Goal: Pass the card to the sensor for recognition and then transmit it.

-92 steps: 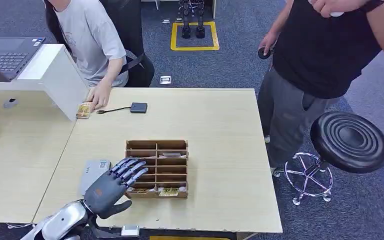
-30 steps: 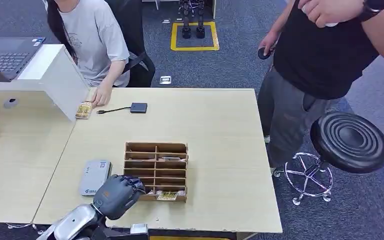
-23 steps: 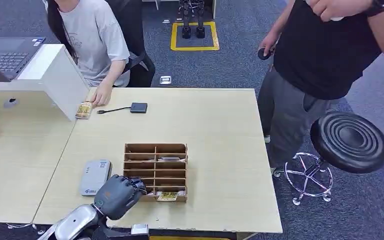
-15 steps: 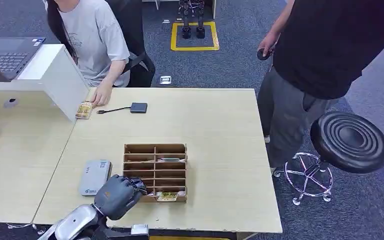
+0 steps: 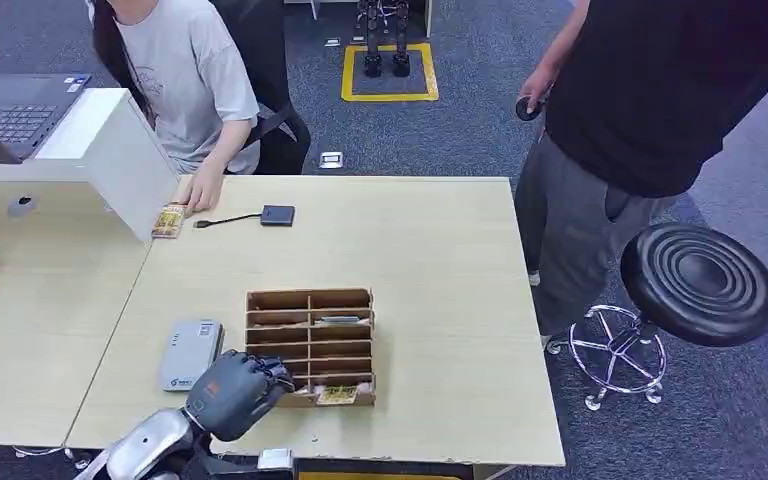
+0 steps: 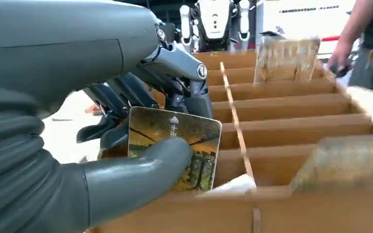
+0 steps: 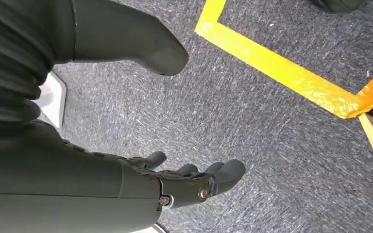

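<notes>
At near-left corner of wooden card rack [image 5: 310, 345], left hand [image 5: 232, 392] pinches one card [image 6: 175, 148] between thumb and fingers. Right hand [image 7: 175, 182] hangs over carpet, fingers apart, holding nothing. One grey sensor [image 5: 190, 354] just left of rack on bench [image 5: 440, 270].

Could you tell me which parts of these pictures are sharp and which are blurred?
Left wrist view: the card pinched by the left hand is sharp, the wooden organizer's nearest edge blurs. Head view: evenly lit, sharp. Right wrist view: crisp carpet.
</notes>
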`<state>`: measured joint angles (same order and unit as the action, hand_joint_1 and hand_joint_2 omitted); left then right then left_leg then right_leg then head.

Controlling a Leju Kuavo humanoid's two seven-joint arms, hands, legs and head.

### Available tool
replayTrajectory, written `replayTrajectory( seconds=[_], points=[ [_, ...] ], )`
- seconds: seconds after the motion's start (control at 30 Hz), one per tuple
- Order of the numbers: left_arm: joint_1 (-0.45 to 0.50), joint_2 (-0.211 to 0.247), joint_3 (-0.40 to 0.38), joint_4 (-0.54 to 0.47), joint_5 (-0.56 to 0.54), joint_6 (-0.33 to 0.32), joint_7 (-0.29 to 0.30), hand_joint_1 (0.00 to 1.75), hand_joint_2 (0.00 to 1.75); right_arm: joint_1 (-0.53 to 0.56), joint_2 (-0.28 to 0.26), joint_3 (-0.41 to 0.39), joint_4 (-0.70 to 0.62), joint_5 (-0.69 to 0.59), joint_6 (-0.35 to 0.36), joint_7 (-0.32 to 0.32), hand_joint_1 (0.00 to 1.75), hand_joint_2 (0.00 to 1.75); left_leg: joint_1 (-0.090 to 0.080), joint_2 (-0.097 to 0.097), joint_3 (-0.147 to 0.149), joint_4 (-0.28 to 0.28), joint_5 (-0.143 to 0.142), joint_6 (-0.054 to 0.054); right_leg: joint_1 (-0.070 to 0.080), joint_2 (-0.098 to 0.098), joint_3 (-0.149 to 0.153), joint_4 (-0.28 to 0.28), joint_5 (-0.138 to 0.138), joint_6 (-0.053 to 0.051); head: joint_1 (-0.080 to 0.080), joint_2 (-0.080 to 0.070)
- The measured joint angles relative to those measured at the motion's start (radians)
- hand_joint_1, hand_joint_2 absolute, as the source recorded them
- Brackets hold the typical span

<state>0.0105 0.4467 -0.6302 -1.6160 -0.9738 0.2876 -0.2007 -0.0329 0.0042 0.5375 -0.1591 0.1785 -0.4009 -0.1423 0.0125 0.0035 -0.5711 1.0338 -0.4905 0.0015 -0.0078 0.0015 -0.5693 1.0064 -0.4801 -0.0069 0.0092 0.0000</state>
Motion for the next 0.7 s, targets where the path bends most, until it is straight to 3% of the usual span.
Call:
replayTrajectory(
  seconds=[0.13, 0.27, 0.4, 0.7],
  points=[
    [-0.004, 0.058, 0.093, -0.122, 0.201, -0.005, -0.084, 1.75, 1.75, 0.001, 0.000, -0.013, 0.000, -0.010, 0.000, -0.013, 0.00, 1.75, 0.001, 0.000, 0.000, 0.000, 0.000, 0.000, 0.001, 0.000, 0.000, 0.000, 0.000, 0.000, 0.000, 0.000],
    [-0.024, 0.103, 0.276, -0.246, 0.378, -0.106, -0.173, 1.75, 1.75, 0.002, 0.000, -0.022, 0.000, -0.013, 0.000, -0.017, 0.00, 1.75, 0.001, 0.000, 0.000, 0.000, 0.000, 0.000, 0.001, 0.000, 0.000, 0.000, 0.000, 0.000, 0.000, 0.000],
    [-0.033, 0.118, 0.426, -0.307, 0.413, -0.148, -0.196, 1.75, 1.75, 0.005, 0.000, -0.024, 0.000, -0.018, 0.000, -0.017, 0.00, 1.75, 0.001, 0.000, 0.000, 0.000, 0.000, -0.001, 0.001, 0.000, 0.000, 0.000, 0.000, 0.000, 0.000, 0.000],
    [-0.025, 0.119, 0.545, -0.329, 0.426, -0.147, -0.207, 1.75, 1.75, 0.005, 0.006, -0.024, 0.000, -0.017, 0.002, -0.008, 0.00, 1.75, 0.001, 0.000, 0.000, 0.000, 0.000, 0.000, 0.001, 0.000, 0.000, 0.000, 0.000, 0.000, 0.000, 0.000]
  ],
)
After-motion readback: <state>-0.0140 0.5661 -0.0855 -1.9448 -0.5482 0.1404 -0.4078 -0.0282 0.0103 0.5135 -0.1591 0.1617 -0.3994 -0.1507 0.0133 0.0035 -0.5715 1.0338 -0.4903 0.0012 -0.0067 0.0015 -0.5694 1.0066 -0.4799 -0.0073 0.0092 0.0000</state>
